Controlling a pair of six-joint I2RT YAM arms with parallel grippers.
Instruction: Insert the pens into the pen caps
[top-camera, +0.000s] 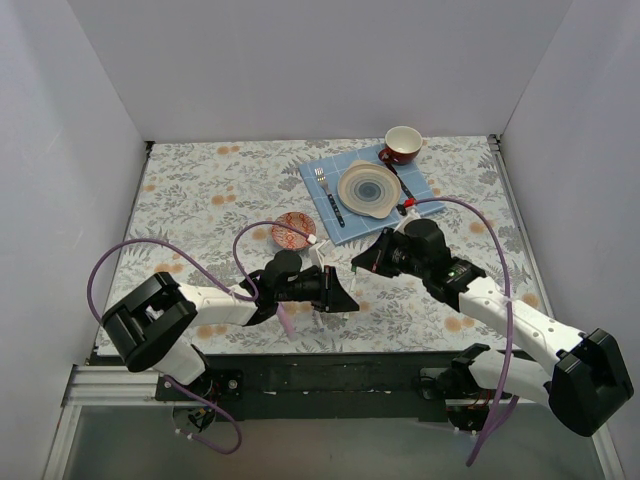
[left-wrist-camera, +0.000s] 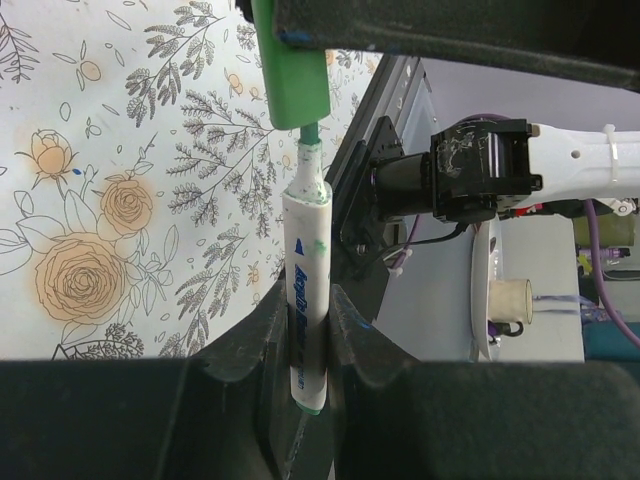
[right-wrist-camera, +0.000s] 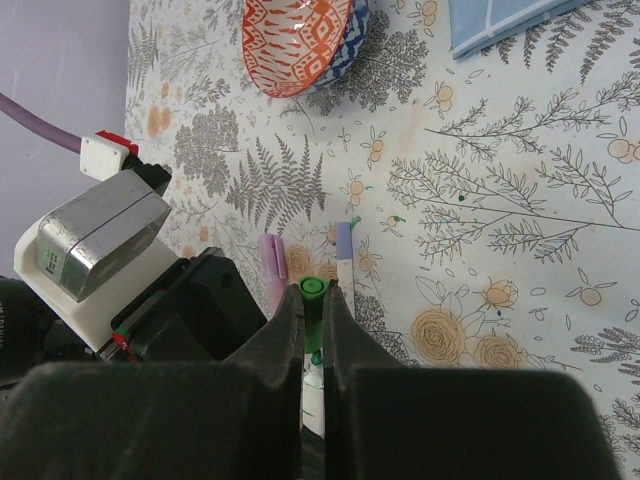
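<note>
Two grippers meet nose to nose over the near middle of the flowered table in the top view. The left gripper and right gripper are almost touching, and what they hold is too small to make out from up there. A pink pen lies loose on the table beside the left arm, and a red patterned bowl sits just behind the pair.

The left wrist view shows it properly. The left gripper is pinched on a white pen low on its barrel, with the nib pointing up. The nib sits right at the mouth of the green cap, which hangs from the right gripper. I would say the pen leans a shade off the cap's line. That lean wants squaring up first, then a straight push along the barrel, with both grips kept tight so nothing slides back through the fingers. The barrel is white with blue lettering and a few green smudges. It narrows to a green nib and has a green butt end.

In the right wrist view the right gripper is pressed onto the cap, whose round green end pokes out past the fingertips. The white barrel shows in the slit between them. On the table beyond lie the pink pen and a white stick with a lilac end, close together. I cannot tell whether that lilac end is a cap.
</note>
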